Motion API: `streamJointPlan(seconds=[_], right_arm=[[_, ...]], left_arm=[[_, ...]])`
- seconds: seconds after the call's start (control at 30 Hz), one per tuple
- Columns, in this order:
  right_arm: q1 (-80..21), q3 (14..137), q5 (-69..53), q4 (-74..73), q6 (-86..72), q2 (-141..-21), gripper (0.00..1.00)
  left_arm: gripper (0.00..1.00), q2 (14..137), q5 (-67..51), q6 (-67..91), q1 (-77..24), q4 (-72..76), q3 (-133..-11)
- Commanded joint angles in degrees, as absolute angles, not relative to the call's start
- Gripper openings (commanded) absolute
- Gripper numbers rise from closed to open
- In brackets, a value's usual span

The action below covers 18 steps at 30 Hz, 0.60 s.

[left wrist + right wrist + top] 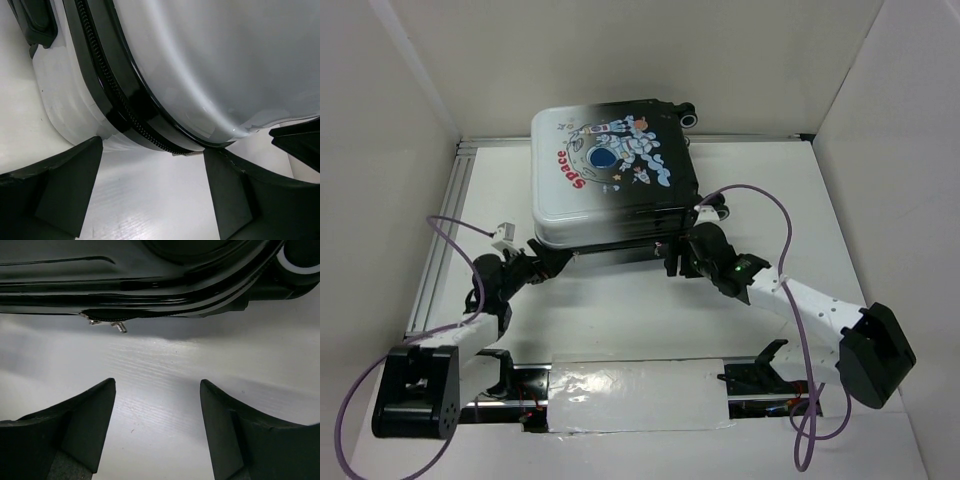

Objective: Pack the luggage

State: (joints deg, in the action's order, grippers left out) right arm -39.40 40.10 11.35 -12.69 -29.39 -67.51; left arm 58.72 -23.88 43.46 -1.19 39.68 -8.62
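The luggage (pixel 610 175) lies flat and closed at the back of the table, astronaut print and red "Space" facing up, wheels to the right. My left gripper (pixel 552 262) is open and empty at its near left corner; the left wrist view shows the white shell and black zipper band (pixel 125 105) just beyond the fingertips. My right gripper (pixel 682 258) is open and empty at the near right corner; the right wrist view shows the dark shell edge (pixel 150 290) and a small metal zipper pull (pixel 119 327) ahead of the fingers.
A wheel (pixel 720 210) juts out by my right gripper, and shows in the right wrist view (pixel 300 257). White walls enclose the table on three sides. An aluminium rail (pixel 445 230) runs along the left. Purple cables loop beside both arms.
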Motion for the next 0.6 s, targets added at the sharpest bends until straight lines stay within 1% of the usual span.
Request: streamJointPlan(seconds=[0.0, 0.13, 0.2, 0.33, 0.37, 0.5, 0.57], right_arm=[[-38.2, 41.7, 11.2, -7.6, -28.4, -67.6, 0.75], [-37.7, 41.7, 10.1, -6.3, -27.9, -67.6, 0.75], [-37.1, 41.7, 9.6, -5.6, -27.2, -67.6, 0.74], [-37.1, 41.7, 9.0, -4.2, -27.2, -67.6, 0.74], [-37.1, 41.7, 8.4, -3.0, -27.2, -67.6, 0.74], [-37.7, 41.0, 7.3, -0.4, -27.2, -68.1, 0.74], [-38.2, 41.0, 7.3, 0.4, -27.2, -68.6, 0.74]], left_arm=[[0.93, 64.1, -29.2, 43.3, 2.9, 55.5, -11.7], [0.92, 68.3, -33.2, 45.2, 4.9, 60.0, -13.0], [0.92, 68.3, -33.7, 45.2, 4.9, 60.6, -13.0], [0.92, 59.4, -31.7, 41.7, 4.4, 53.1, -11.8], [0.92, 54.2, -30.9, 40.8, 3.9, 51.5, -11.0], [0.92, 44.6, -25.2, 32.9, -2.3, 46.1, -9.1], [0.92, 43.9, -21.1, 29.0, -6.1, 40.7, -10.8]])
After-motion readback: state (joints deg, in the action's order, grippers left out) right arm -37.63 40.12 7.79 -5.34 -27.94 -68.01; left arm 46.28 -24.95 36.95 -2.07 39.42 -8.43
